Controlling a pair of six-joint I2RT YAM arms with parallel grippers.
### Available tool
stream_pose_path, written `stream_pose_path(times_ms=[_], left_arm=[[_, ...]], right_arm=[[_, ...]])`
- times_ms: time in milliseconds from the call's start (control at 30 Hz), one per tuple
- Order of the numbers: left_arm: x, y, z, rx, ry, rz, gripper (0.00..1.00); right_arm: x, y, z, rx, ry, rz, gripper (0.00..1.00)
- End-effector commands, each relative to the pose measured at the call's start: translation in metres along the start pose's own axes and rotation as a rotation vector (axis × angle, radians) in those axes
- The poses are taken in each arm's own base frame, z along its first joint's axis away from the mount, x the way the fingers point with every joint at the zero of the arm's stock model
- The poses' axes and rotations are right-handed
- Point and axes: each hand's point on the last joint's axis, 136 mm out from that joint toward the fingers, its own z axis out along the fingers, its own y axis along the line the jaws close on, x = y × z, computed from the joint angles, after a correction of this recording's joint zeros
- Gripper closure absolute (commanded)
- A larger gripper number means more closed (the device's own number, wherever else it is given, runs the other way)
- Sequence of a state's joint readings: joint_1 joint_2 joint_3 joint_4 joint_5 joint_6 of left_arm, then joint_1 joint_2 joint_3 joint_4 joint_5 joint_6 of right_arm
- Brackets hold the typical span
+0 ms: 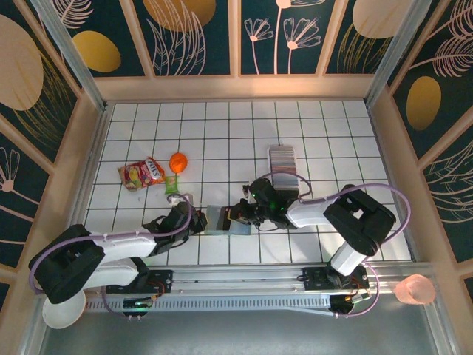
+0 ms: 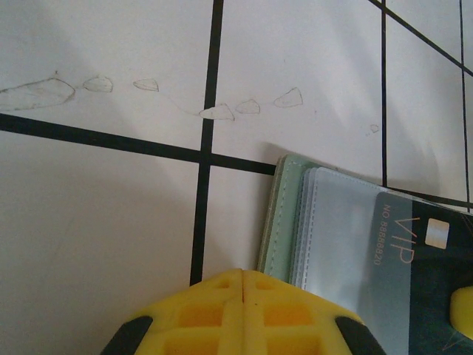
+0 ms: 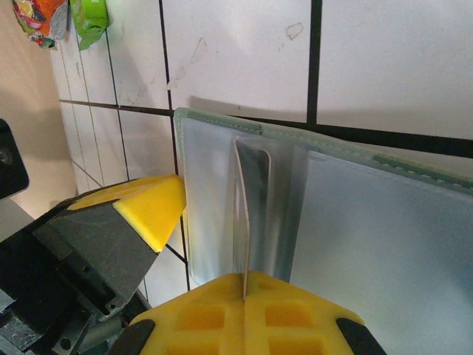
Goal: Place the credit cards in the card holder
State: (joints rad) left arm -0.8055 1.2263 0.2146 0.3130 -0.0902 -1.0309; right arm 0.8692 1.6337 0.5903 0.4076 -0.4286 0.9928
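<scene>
- The card holder [image 1: 220,220] lies open on the white tiled table [image 1: 222,126], between the two grippers and close to the near edge.
- In the left wrist view, the card holder [image 2: 284,214] shows a sage-green outer edge with clear sleeves stacked inside it.
- The right gripper [image 1: 240,214] reaches in from the right. In its own wrist view, the yellow jaws of the right gripper [image 3: 244,285] are closed on a credit card [image 3: 251,192].
- That card stands on edge over the inside of the card holder [image 3: 369,237], by the fold, among the clear sleeves.
- From the left wrist, the credit card [image 2: 414,259] shows a dark grey face lettered VIP, with its left part under a clear sleeve.
- The left gripper [image 1: 198,219] has its jaws pressed together with nothing between them [image 2: 243,285]. One of its yellow fingertips [image 3: 151,211] touches the holder's left edge.
- The remaining credit cards [image 1: 281,157] stand as a striped row in a clear tray [image 1: 287,180] just beyond the right gripper.
- A snack packet [image 1: 142,174], an orange ball [image 1: 178,160] and a small green packet [image 1: 172,185] lie to the left.
</scene>
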Motion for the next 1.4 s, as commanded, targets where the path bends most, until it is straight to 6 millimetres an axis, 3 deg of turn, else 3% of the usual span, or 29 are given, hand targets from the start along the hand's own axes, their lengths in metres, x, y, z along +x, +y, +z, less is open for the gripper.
stream_pose_path(times_ms=[0,333,600,1100,1367], left_arm=[[0.005,-0.001,-0.001,0.019,0.014,-0.017,1.00],[0.004,0.000,-0.001,0.015,0.010,-0.010,1.00],[0.006,0.000,0.000,0.013,0.015,-0.009,1.00],[0.005,0.000,0.000,0.010,0.014,-0.001,1.00],[0.005,0.000,0.000,0.010,0.015,-0.001,1.00]], right_arm=[[-0.008,-0.002,0.001,0.040,-0.019,-0.037,0.99],[0.005,-0.014,-0.005,0.098,0.044,-0.066,1.00],[0.007,-0.001,-0.005,0.041,0.073,-0.071,1.00],[0.017,-0.008,-0.007,0.041,0.117,-0.055,1.00],[0.014,0.001,-0.008,-0.021,0.110,-0.038,1.00]])
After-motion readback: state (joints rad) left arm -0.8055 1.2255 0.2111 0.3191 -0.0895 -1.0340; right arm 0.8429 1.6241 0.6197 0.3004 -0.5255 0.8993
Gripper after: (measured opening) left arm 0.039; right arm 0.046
